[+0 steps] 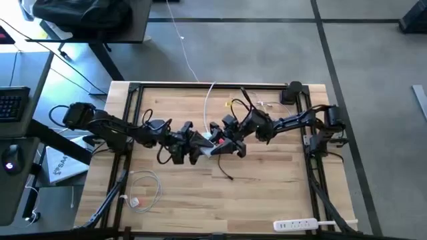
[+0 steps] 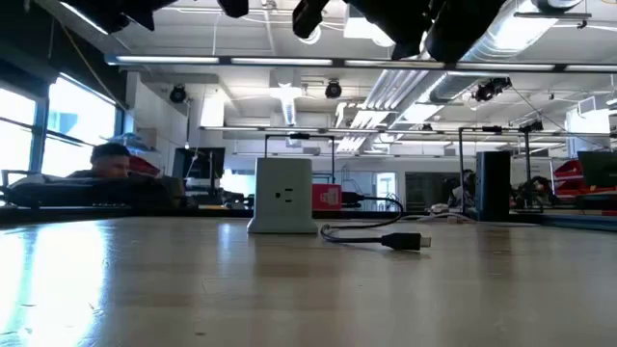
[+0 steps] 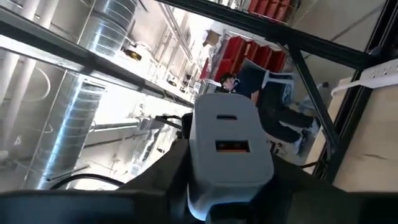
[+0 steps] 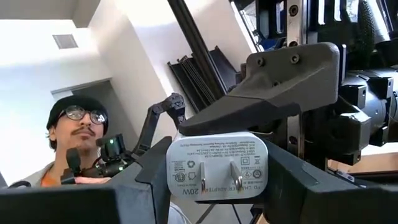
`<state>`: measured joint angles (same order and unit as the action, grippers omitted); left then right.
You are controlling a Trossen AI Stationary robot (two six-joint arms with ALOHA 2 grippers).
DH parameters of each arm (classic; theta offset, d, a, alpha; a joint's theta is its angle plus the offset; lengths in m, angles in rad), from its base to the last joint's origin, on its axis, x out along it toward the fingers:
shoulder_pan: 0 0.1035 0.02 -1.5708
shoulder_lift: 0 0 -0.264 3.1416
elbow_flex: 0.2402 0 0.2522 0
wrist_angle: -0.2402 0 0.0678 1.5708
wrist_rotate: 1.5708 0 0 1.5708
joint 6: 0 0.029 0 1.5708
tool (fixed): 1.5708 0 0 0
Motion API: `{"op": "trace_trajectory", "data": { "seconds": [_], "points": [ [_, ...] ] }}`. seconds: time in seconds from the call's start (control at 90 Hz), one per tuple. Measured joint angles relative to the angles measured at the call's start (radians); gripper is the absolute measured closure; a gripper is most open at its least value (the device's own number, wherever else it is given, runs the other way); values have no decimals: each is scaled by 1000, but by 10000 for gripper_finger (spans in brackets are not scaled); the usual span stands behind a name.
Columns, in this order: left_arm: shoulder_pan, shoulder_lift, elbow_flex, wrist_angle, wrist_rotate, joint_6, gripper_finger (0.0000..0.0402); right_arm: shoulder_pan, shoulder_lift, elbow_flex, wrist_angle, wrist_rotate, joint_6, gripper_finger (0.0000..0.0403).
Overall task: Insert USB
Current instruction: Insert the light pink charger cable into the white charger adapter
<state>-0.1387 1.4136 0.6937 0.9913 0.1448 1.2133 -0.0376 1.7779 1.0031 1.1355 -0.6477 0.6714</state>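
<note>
Left gripper (image 1: 199,145) and right gripper (image 1: 225,147) meet nose to nose above the middle of the wooden table (image 1: 280,193), the arms reaching in from opposite sides. Each wrist view shows a white charger cube (image 3: 230,149) clamped between that arm's own dark fingers. The left wrist view faces the side with its two ports, and the right wrist view faces the side with its two metal prongs (image 4: 216,176).

From table height, a white power-outlet block (image 2: 282,196) appears upright on the tabletop, with the arms as dark shapes overhead. It is not one of the held cubes.

A small red-pink block sits just beside that outlet block, partly behind it. Its thin black cable (image 2: 366,234) curls across the wood to a dark USB plug lying flat on the table.

A person (image 4: 74,134) is visible in the room beyond the table.
</note>
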Motion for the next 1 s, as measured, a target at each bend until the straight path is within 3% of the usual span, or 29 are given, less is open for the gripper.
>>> {"op": "trace_trajectory", "data": {
  "seconds": [0.244,0.533,1.0],
  "points": [
    [-2,0,0,-5,0,-86,303,1,0,0,-10,-5,-21,219],
    [-2,0,-1,-12,-97,-131,303,-30,-16,0,-44,-21,-51,161],
    [6,-3,-1,-32,-272,-111,303,-94,-143,0,-346,-78,-157,154]
  ]
}}
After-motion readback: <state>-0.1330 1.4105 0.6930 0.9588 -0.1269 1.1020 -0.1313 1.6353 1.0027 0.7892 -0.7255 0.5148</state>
